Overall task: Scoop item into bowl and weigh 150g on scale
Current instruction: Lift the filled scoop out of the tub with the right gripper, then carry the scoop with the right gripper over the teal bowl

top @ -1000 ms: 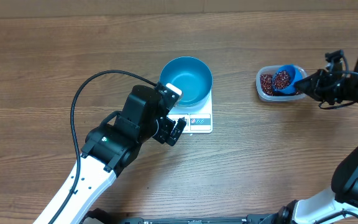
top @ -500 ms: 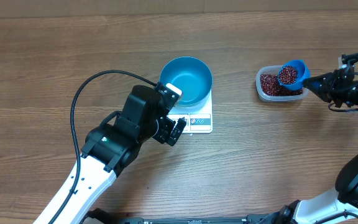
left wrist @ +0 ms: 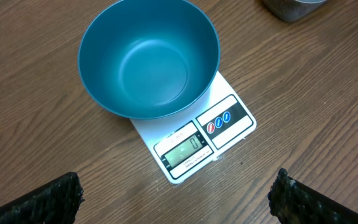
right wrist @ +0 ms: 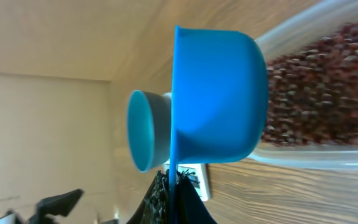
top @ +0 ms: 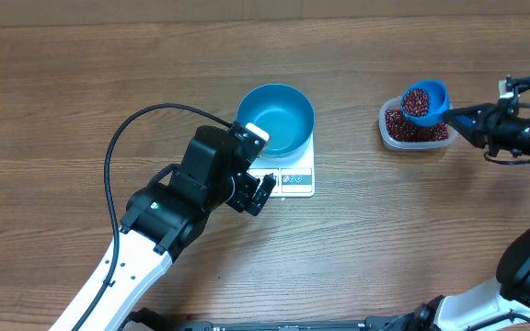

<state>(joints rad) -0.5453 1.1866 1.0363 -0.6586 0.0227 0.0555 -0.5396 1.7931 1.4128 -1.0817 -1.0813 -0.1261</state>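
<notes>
**A:** What's changed over at the tub (top: 386,138)?

**B:** A second ago the scoop (top: 437,95) was down among the beans (top: 417,101). Now it has come up loaded and hangs over the tub's far edge. The right gripper (top: 467,119) is pinched tight on the scoop's handle, as it was before. From its wrist view the cup looks level enough to keep its load.

**A:** So the fill is done?

**B:** I'd say so. The scoop is heaped and maroon on top. More beans lie in the tub below it.

**A:** And the bowl (top: 276,118)?

**B:** It hasn't moved. It sits on the scale (top: 294,181), well left of the tub, and its blue inside is bare. The display (left wrist: 185,151) seems to read zero, though the digits are small.

**A:** What about the left arm?

**B:** It's parked just as before. The left gripper (left wrist: 178,199) is spread wide over the tabletop (top: 412,230), just short of the scale's button edge, and it holds nothing.

**A:** What does that mean for the weighing?

**B:** It hasn't begun, since no beans are in the bowl yet. I'd expect the carry across to the bowl next, and a tilt on the way would spill beans.
</notes>
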